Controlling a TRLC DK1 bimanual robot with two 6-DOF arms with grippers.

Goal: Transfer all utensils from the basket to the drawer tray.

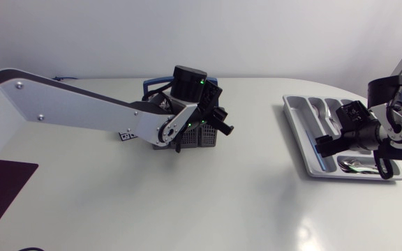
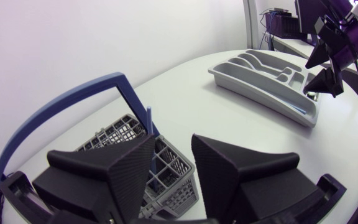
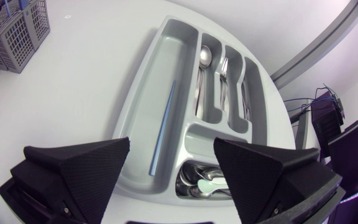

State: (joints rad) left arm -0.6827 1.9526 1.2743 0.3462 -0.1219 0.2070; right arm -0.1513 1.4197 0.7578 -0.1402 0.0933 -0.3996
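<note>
- The left claw (image 2: pixel 173 149) hangs right over the basket (image 2: pixel 182 190), jaws partly open and holding nothing. I judge it is lined up to drop onto the blue straw (image 2: pixel 149 124) that stands upright in a cell just ahead of one finger.
- The straw leans close to the blue handle (image 2: pixel 55 109), so the claw will probably have to come in from the open side (the handle arches over the far half of the basket).
- The right claw (image 3: pixel 171 149) hovers above the near end of the tray (image 3: pixel 157 62), wide open and also empty. A tray straw (image 3: pixel 162 127) lies lengthwise in the long side compartment, straight below the gap between the fingers, which suits its length.
- The other cutlery is sorted by kind: a spoon (image 3: pixel 205 56) and forks (image 3: pixel 225 81) in the narrow lengthwise slots, and small spoons (image 3: pixel 207 182) heaped in the crosswise slot near the claw.
- Basket and tray sit well apart on the bench (image 1: pixel 187 202), each within its own arm's reach. That placing suggests one arm picks while the other waits at the drop-off.
- Hard to make out:
  - In the head view the left arm covers most of the basket.
  - In the left wrist view the fingers hide its near cells, so I cannot tell whether anything besides the straw remains inside.
  - The right claw's fingers cut off the tray's near corners.
</note>
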